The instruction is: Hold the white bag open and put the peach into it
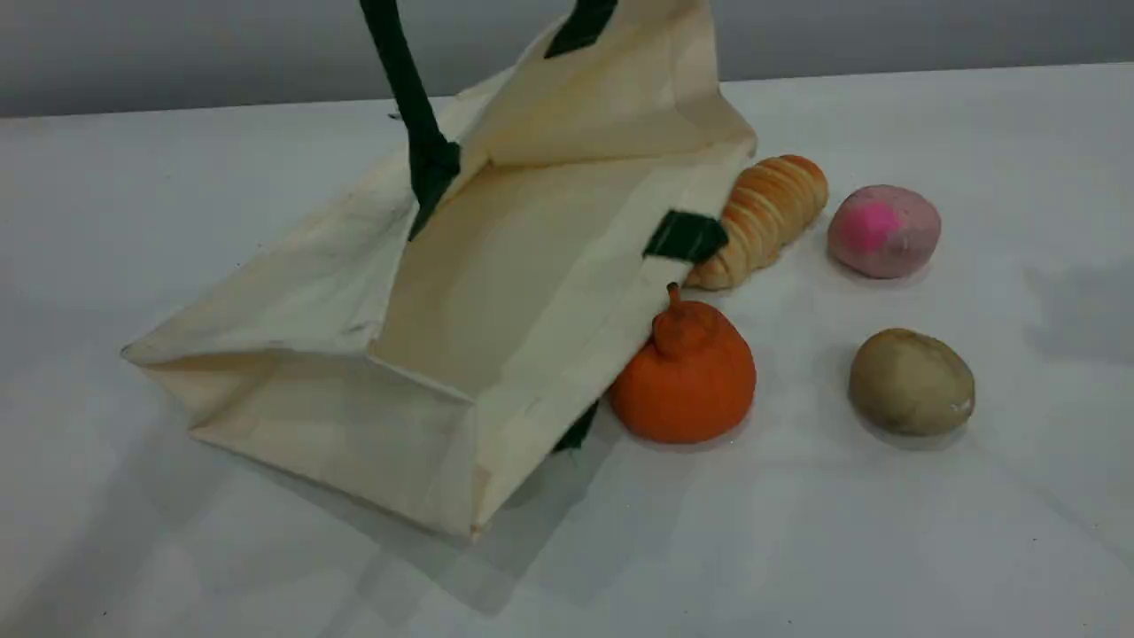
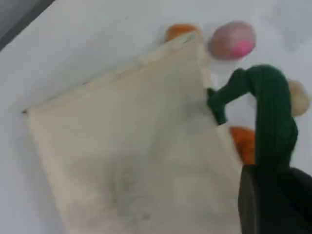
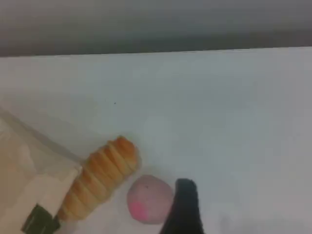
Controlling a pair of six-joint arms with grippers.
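Left gripper [image 2: 273, 195]: clamped on the green handle [image 2: 273, 112], lifting the white bag [image 1: 496, 292] so its mouth gapes.
Right gripper [image 3: 183, 209]: jaws wide, empty, the peach [image 3: 148, 199] still well away from its fingertip.

I see the white bag [image 1: 354, 292], a big cream cloth tote with dark green rope handles [image 1: 409, 97], lying tilted on the bench with its mouth lifted open toward the far edge, and the peach [image 1: 883, 230], dull pink-grey with a magenta patch, resting apart toward the right edge.
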